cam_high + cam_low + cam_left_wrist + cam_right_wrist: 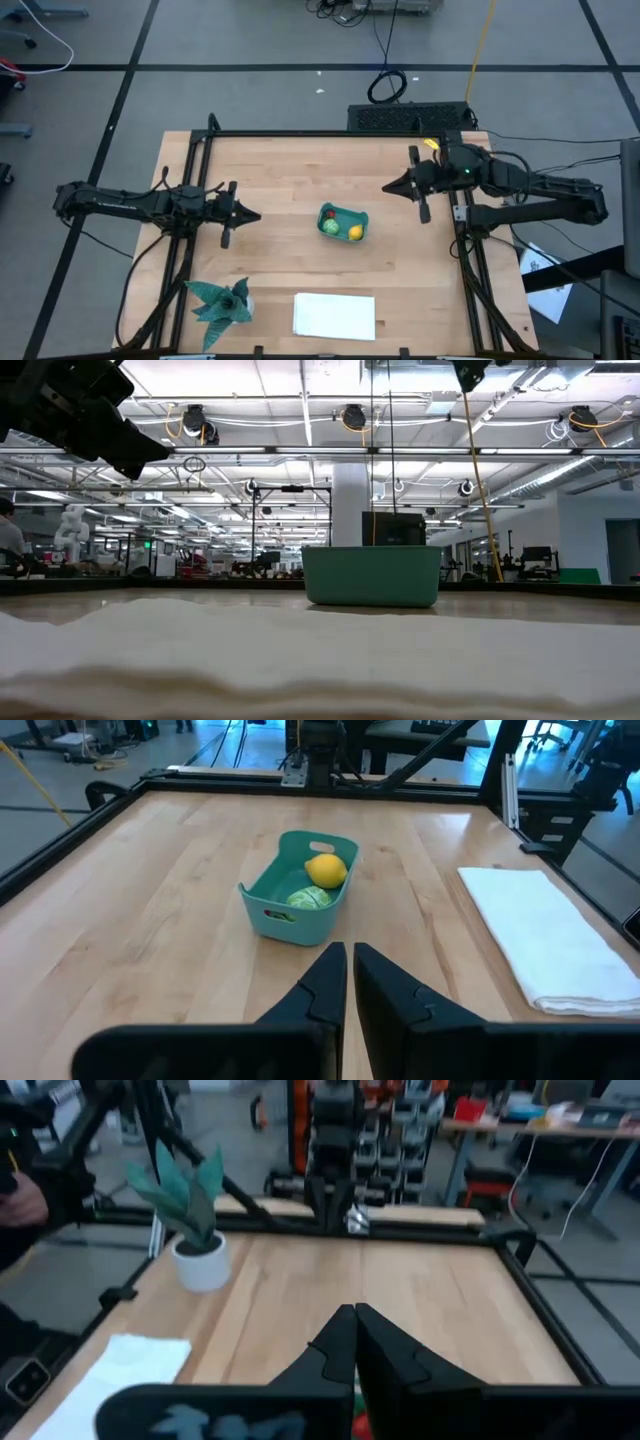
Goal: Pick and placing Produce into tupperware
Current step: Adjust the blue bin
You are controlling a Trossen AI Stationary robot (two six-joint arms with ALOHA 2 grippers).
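The teal tupperware [343, 223] stands on the table's middle, resting on its base. Inside it lie the produce: a red piece [328, 213], a light green round one [328, 226] and a yellow one [354, 233]. The left wrist view shows the tupperware [298, 885] with the yellow [326, 870] and green [308, 898] pieces. My left gripper [255, 215] hovers shut to the tub's left, pointing at it. My right gripper [388, 187] hangs shut above the table, right of and beyond the tub. Neither holds anything.
A folded white cloth [335, 315] lies near the table's front edge, filling the low view's foreground [300, 660]. A spiky teal plant in a white pot [222, 303] stands at the near left. A black frame rail [330, 133] borders the table.
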